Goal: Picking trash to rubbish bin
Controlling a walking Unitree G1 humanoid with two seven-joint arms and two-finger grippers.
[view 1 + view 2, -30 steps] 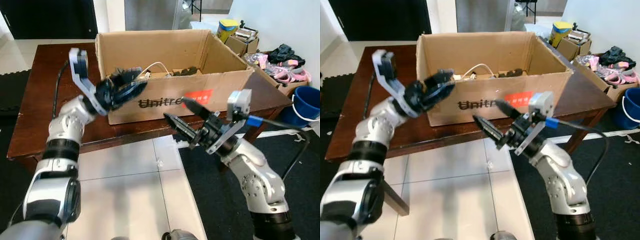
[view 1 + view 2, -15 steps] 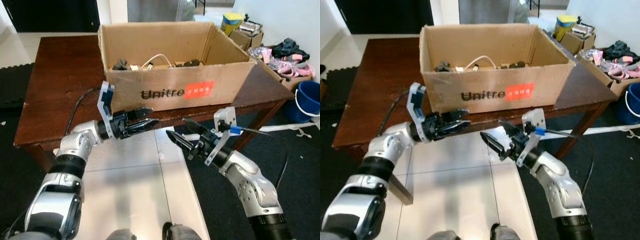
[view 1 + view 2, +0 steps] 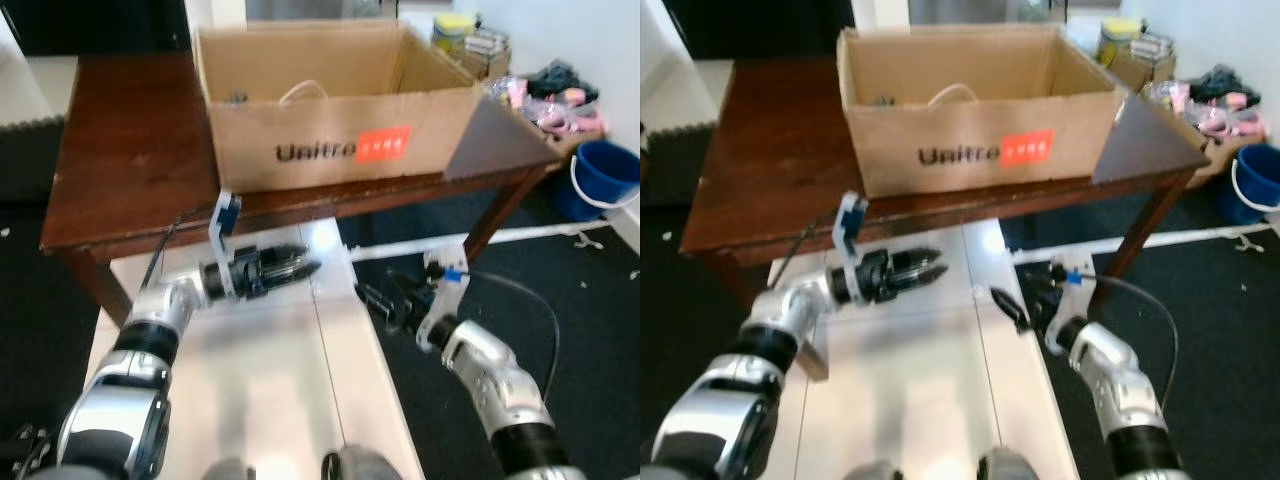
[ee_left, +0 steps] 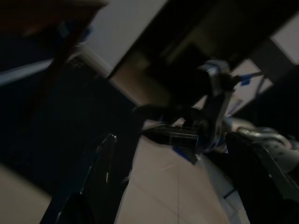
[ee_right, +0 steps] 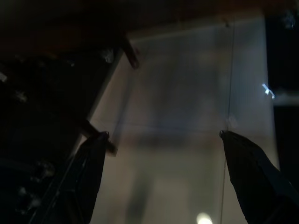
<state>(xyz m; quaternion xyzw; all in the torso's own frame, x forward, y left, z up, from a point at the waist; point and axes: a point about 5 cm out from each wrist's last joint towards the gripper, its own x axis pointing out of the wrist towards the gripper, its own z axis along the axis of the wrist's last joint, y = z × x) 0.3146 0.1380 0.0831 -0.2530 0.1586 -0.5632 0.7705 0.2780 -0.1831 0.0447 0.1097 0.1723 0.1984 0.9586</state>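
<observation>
Below the table edge, both arms point at pale floor tiles (image 3: pixel 250 370): right gripper (image 5: pixel 161 140) spread wide and empty, left gripper (image 3: pixel 300 268) fingers also wide apart, no trash discernible near either.

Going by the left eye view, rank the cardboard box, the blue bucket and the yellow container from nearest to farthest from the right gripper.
From the right gripper, well above the floor:
1. Cardboard box, on the table ahead and slightly to the left.
2. Blue bucket, on the floor off to the right.
3. Yellow container, far back beyond the box, among the clutter on the right.
</observation>
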